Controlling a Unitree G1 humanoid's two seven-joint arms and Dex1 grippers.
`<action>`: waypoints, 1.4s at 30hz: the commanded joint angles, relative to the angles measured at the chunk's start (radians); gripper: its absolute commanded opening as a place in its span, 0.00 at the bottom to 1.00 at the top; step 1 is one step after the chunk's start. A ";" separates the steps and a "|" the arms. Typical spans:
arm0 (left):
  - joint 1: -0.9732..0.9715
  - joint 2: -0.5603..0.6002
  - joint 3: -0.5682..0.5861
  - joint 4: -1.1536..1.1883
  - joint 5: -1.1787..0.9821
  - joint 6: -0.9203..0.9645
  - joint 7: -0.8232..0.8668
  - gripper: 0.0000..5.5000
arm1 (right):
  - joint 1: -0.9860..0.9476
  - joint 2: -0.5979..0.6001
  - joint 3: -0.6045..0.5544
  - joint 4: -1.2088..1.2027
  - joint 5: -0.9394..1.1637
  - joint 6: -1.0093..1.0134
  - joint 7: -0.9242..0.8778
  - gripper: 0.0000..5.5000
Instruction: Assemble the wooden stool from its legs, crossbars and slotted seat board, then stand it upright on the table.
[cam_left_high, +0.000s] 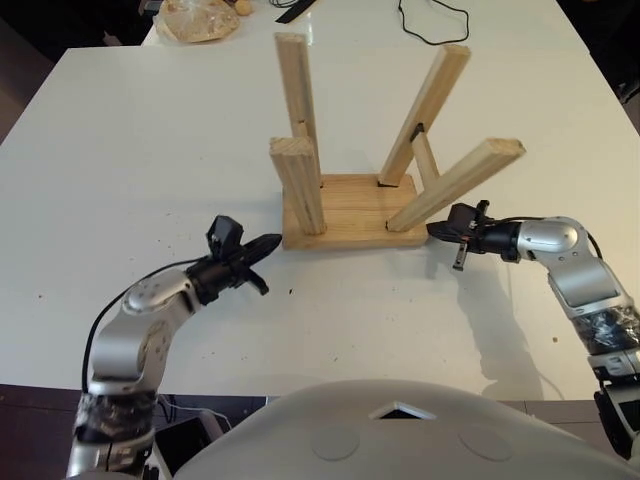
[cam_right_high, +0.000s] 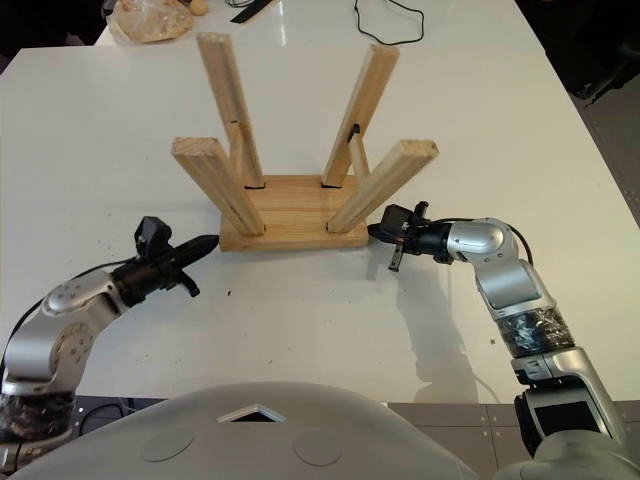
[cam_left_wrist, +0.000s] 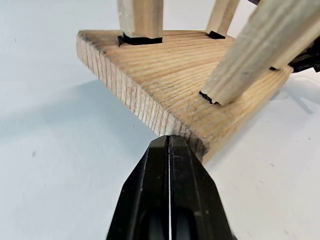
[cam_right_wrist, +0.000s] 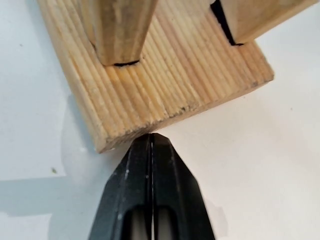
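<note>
The wooden stool rests upside down on the white table, its slotted seat board (cam_left_high: 352, 214) flat and its legs pointing up and splaying outward. Near legs: left (cam_left_high: 300, 182), right (cam_left_high: 458, 182). Far legs: left (cam_left_high: 297, 80), right (cam_left_high: 428, 108). A short crossbar (cam_left_high: 427, 160) shows between the right pair. My left gripper (cam_left_high: 272, 241) is shut, empty, its tip just short of the board's near left corner (cam_left_wrist: 192, 142). My right gripper (cam_left_high: 435, 229) is shut, empty, its tip at the board's near right corner (cam_right_wrist: 107, 142).
A clear bag (cam_left_high: 198, 18) of food lies at the table's far edge, with a black cable (cam_left_high: 432, 20) to its right. Bare white tabletop (cam_left_high: 120, 150) spreads on both sides of the stool and in front of it.
</note>
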 joint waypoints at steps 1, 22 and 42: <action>0.014 -0.006 0.031 -0.180 -0.132 0.053 0.017 0.00 | 0.030 -0.006 -0.048 -0.222 0.131 0.063 0.041 0.00; -0.241 0.058 0.044 -0.121 -0.207 0.111 0.031 0.00 | -0.059 -0.041 -0.190 -0.313 0.208 0.166 0.044 0.00; -0.227 0.256 -0.121 0.384 0.267 -0.422 -0.223 0.26 | -0.244 -0.049 -0.008 0.305 -0.013 -0.199 0.224 0.21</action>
